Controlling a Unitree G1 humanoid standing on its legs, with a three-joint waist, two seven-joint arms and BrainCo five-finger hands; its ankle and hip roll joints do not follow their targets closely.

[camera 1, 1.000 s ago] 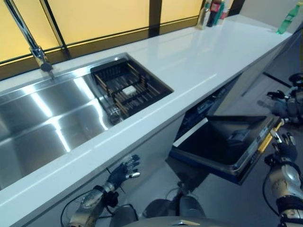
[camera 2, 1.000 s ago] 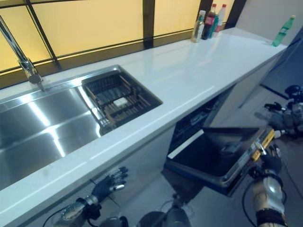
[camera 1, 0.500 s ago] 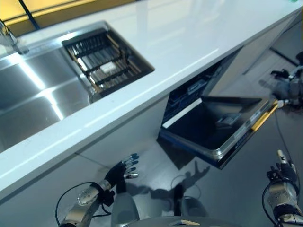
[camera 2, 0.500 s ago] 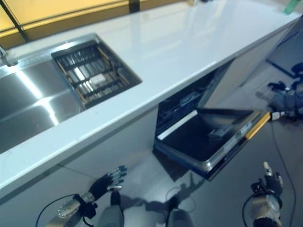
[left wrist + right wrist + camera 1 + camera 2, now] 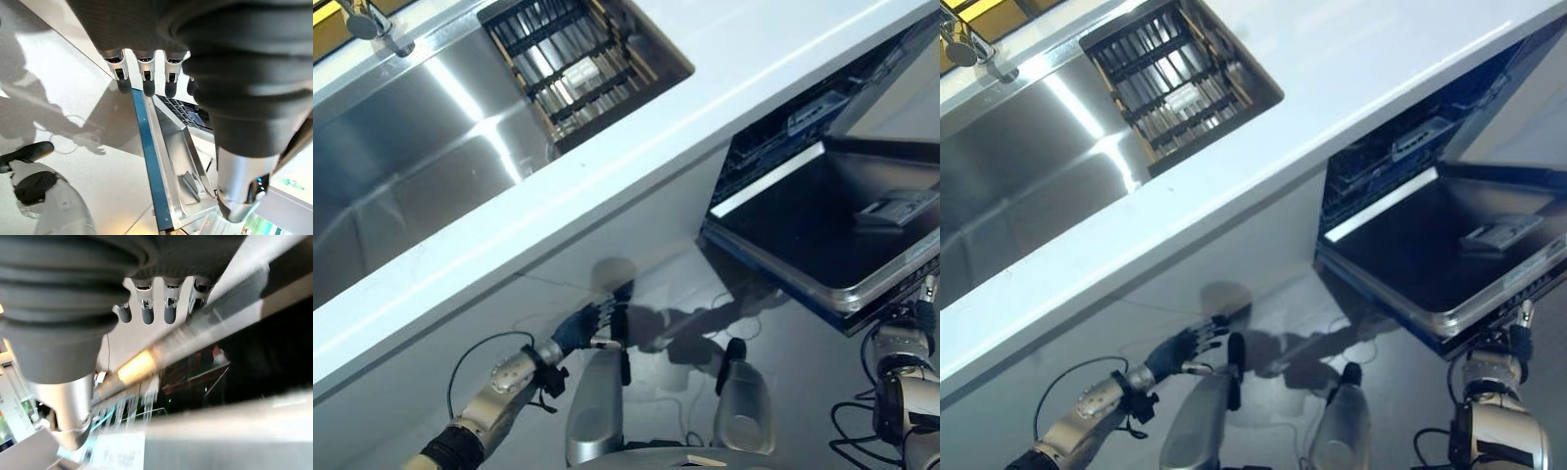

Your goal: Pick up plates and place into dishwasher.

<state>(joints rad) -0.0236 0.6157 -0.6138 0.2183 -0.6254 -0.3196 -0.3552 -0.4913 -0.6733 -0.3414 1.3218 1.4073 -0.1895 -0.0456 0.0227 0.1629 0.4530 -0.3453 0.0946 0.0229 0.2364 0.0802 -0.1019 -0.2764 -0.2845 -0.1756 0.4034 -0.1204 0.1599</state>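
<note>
Dishwasher (image 5: 822, 211) at 3 o'clock under the white glossy countertop (image 5: 724, 59), its door (image 5: 1449, 264) dropped flat, dark smooth inner panel, metal rim. Left hand (image 5: 582, 328) low at 7 o'clock over grey shiny floor (image 5: 1273, 323), fingers spread and straight, holding nothing. Right hand (image 5: 1513, 338) at 5 o'clock just below the door edge, fingers straight, empty. Stainless sink (image 5: 401, 166) at 10 o'clock, black slatted rack (image 5: 1170, 83) beside it at 12
</note>
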